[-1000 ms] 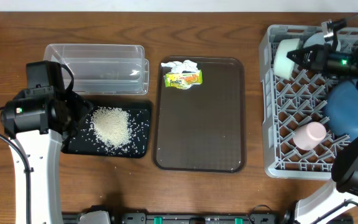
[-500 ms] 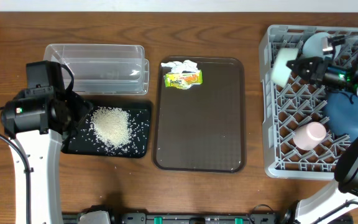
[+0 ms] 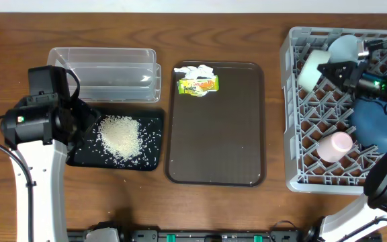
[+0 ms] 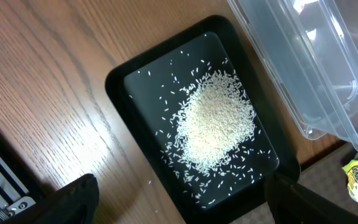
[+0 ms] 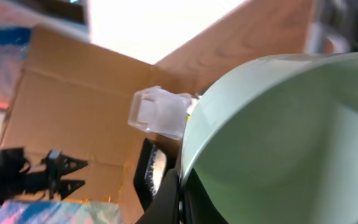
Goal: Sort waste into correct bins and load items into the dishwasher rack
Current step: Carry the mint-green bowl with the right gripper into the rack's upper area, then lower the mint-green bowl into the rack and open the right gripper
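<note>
My right gripper [image 3: 324, 68] is shut on the rim of the pale mint-green bowl [image 3: 310, 71], which is tipped on its side over the far left part of the grey dishwasher rack [image 3: 293, 138]. In the right wrist view the bowl [image 5: 278, 137] fills the right part of the frame, and the gripper [image 5: 182, 190] pinches its edge. The rack also holds a light-blue bowl [image 3: 345, 46], a dark-blue bowl [image 3: 375, 119] and a pink cup [image 3: 334, 146]. My left gripper [image 4: 185, 208] hangs open above the black tray [image 4: 120, 93], which holds the rice [image 4: 216, 124]. The tissue [image 3: 195, 70] and yellow wrapper [image 3: 199, 85] lie on the brown tray [image 3: 213, 134].
The clear container [image 3: 106, 74] stands behind the black tray [image 3: 150, 160] at the left. The brown tray lies between the bins and the rack. A few rice grains lie on the wood by the black tray's edge.
The right arm has drawn back to the right, and the mint-green bowl has shifted a little with it over the rack. The left arm has not moved.
</note>
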Tool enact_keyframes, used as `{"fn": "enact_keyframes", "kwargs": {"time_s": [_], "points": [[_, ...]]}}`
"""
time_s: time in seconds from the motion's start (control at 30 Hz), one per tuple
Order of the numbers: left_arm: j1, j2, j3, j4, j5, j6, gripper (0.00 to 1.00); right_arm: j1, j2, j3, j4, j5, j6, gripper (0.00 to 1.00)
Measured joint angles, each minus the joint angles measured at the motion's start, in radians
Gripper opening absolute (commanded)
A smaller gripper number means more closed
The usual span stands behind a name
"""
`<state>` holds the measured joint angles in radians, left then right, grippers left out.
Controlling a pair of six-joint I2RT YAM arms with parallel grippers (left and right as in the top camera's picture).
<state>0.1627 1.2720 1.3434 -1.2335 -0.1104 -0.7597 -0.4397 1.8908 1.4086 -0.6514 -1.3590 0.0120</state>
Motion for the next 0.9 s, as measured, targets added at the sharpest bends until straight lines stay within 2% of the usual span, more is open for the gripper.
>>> {"fn": "enact_keyframes", "kwargs": {"time_s": [0.2,0.9], "points": [[0.000,0.000,0.000,0.001,0.000,0.000,0.88,-0.008,0.000,-0.001,0.158,-0.084,0.070,0.01],[0.000,0.000,0.000,0.001,0.000,0.000,0.88,0.042,0.024,-0.001,0.159,0.031,0.103,0.01]]}}
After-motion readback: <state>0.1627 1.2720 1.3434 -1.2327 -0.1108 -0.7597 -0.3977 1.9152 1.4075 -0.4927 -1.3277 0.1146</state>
